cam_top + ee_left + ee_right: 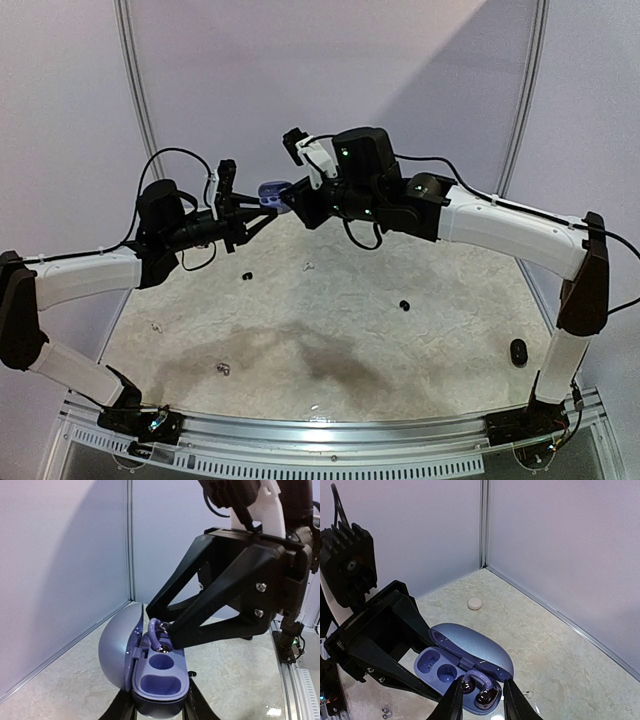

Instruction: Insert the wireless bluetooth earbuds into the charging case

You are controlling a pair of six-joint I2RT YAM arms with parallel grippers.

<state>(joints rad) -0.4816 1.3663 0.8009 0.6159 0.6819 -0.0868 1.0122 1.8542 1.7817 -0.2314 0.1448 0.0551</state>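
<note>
Tabletop (330, 320) far edge: left pincer (159, 710) is clamping open case (475, 647) aloft, right pincer (481, 697) is part open around bud (487, 696), seated in case; next likely pressing down.

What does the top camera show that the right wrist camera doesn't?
Only the top view: the left arm and right arm whole, and a black case lying on the table, near right. Only the right wrist view: the open inside of the charging case, two empty hollows at one end, an earbud between the fingers of the right tool at the other, plus a white oval item near the far corner. Both: the blue case gripped by the left tool.
</note>
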